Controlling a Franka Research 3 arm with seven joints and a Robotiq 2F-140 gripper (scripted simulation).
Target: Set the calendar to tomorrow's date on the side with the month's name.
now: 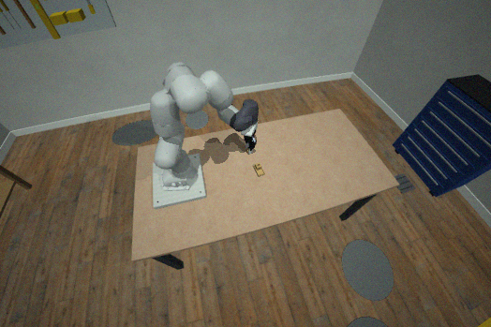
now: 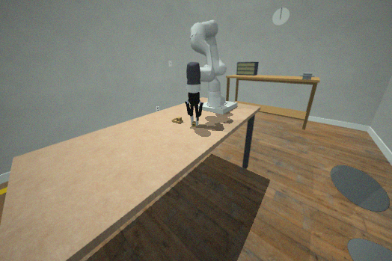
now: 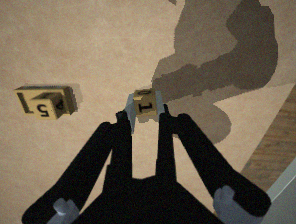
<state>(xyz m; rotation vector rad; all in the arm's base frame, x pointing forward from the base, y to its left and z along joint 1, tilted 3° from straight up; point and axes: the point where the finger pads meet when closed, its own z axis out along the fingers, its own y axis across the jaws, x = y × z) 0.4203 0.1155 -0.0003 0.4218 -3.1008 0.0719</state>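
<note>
My gripper (image 1: 250, 151) (image 2: 194, 122) (image 3: 145, 100) points down, its fingertips on both sides of a small yellow cube (image 3: 146, 111), and is shut on it. That cube shows a dark 1 on one face and part of a digit, like a 0, on the face beside it. It is at or just above the table top; contact is unclear. The calendar tray (image 1: 260, 173) (image 2: 173, 120) (image 3: 37, 90) lies apart, left in the wrist view. In it sits the other cube (image 3: 49, 108), showing a 5 upside down and a partly seen 4-like digit. The month's name is not readable.
The wooden table (image 1: 305, 159) (image 2: 112, 161) (image 3: 90, 165) carries the arm's white base plate (image 1: 179, 199) (image 2: 224, 108). The table's edge shows at the lower right of the wrist view. A blue drawer cabinet (image 1: 450, 136) stands on the floor beyond the table's right end.
</note>
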